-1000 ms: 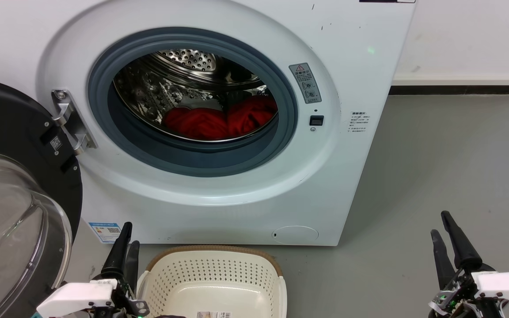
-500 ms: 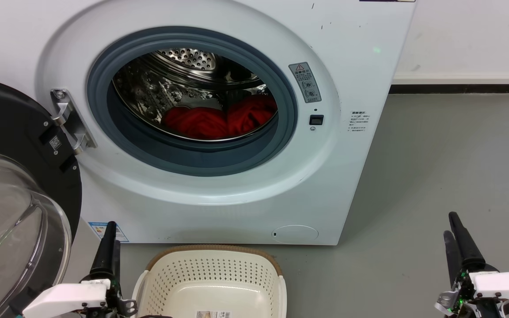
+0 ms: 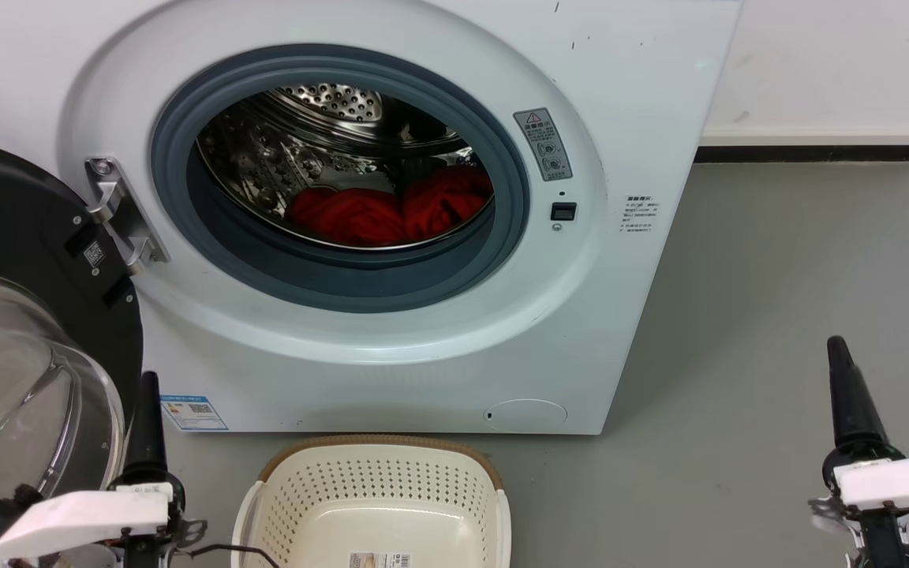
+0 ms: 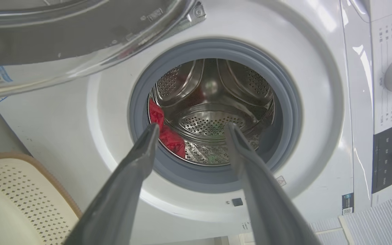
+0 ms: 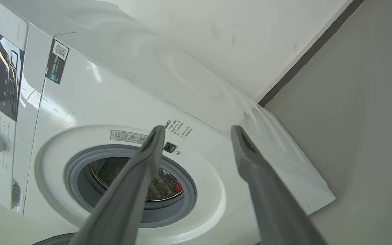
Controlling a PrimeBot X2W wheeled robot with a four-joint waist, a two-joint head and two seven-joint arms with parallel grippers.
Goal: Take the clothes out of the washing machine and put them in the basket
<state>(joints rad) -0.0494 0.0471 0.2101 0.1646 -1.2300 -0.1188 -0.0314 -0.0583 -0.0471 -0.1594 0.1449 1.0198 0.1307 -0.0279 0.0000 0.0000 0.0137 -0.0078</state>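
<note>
The white washing machine (image 3: 628, 102) stands in front of me with its porthole open. Red clothes (image 3: 391, 211) lie heaped at the bottom of the steel drum; they also show as red clothes (image 4: 163, 132) past my left fingertips. The cream basket (image 3: 379, 461) with a brown rim sits on the floor below the porthole and holds no clothes. My left gripper (image 3: 147, 390) is at the lower left beside the basket, open and holding nothing; its wrist view shows the left gripper (image 4: 192, 126) aimed at the drum. My right gripper (image 3: 841, 371) is low at the far right, open, and the right gripper (image 5: 197, 129) points at the machine front.
The black-framed glass door (image 3: 20, 355) hangs open at the left, close to my left arm. Grey floor (image 3: 778, 300) spreads to the right of the machine, up to a white wall with a dark skirting (image 3: 809, 154).
Both grippers have swung outward, the left one to the left and the right one to the right and higher. The picture has shifted slightly. The clothes and the basket have stayed put.
</note>
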